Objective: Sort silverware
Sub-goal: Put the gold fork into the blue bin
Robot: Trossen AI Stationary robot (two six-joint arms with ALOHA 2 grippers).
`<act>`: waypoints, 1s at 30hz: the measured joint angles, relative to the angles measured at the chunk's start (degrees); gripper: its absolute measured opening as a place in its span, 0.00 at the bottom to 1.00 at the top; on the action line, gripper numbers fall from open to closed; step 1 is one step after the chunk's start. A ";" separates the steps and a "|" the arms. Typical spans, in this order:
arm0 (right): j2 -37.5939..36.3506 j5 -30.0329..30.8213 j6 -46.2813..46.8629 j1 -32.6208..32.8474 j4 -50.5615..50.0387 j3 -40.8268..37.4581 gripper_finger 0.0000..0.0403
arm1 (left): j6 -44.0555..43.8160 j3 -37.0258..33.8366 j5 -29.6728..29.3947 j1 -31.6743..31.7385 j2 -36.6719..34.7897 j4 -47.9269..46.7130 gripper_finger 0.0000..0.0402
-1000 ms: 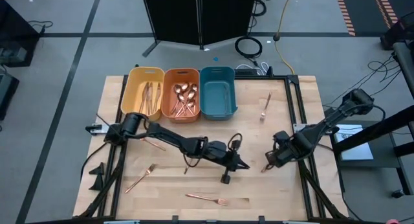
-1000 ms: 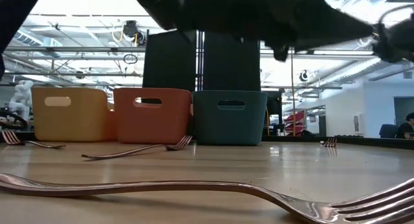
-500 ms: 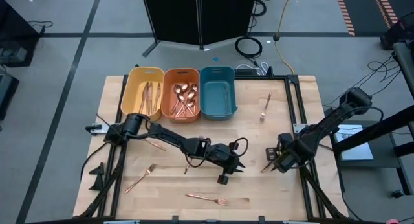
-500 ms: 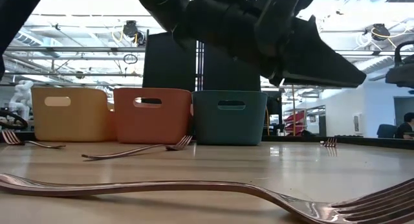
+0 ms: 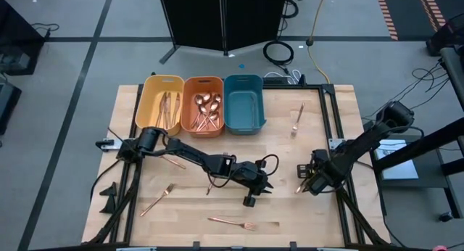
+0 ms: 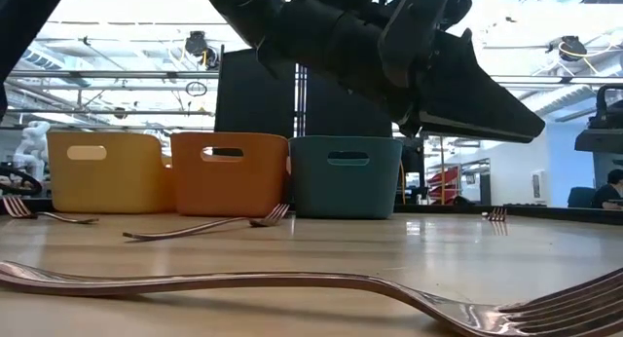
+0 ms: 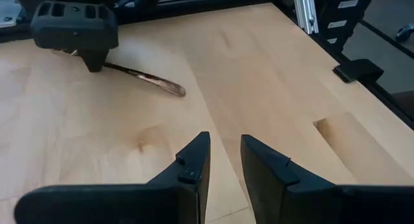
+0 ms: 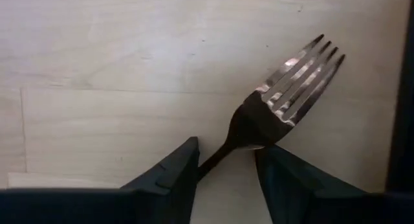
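Observation:
The silverware is copper-coloured. One fork [image 8: 289, 81] lies flat on the wooden table near its right side [image 5: 299, 186]. My right gripper [image 8: 226, 175] hangs open over it, pointing down, one finger on each side of the handle just behind the neck; I cannot tell whether they touch. My left gripper [image 7: 224, 166] is open and holds nothing, hovering over bare wood at mid-table [image 5: 258, 191], and it faces the right gripper [image 7: 76, 28]. Knives lie in the yellow bin [image 5: 161, 104] and spoons in the orange bin [image 5: 204, 106].
The teal bin [image 5: 243, 103] stands beside the orange one at the far edge. Loose forks lie near the far right [image 5: 297, 119], at the near left [image 5: 157, 199], at the near edge [image 5: 232, 223] and under the left arm [image 5: 174, 162]. A metal frame [image 5: 335, 128] borders the table's right.
My left gripper has drawn back a little toward the table's left and has come lower in the low view. My right gripper has come down, over the fork. The fork has stayed in place.

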 joint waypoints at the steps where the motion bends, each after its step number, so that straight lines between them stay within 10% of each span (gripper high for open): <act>1: 0.41 0.35 -0.37 0.00 0.39 0.00 0.33 | 0.00 0.00 0.00 0.00 -0.01 0.02 0.21; 7: 1.63 3.53 -4.75 0.04 2.70 -0.04 0.05 | -1.25 -0.02 4.79 0.37 -2.75 -0.69 0.21; 12: 1.88 5.29 -7.41 0.07 1.25 1.95 0.01 | -3.51 -0.93 14.84 2.26 -5.40 -1.30 0.21; 23: 1.89 36.66 -23.50 0.13 -3.07 17.57 0.00 | -20.72 -11.11 19.13 3.41 -5.75 24.74 0.21; 30: 1.87 53.00 -40.97 0.13 4.83 24.42 0.00 | -25.51 -12.68 10.93 3.34 -5.68 28.15 0.21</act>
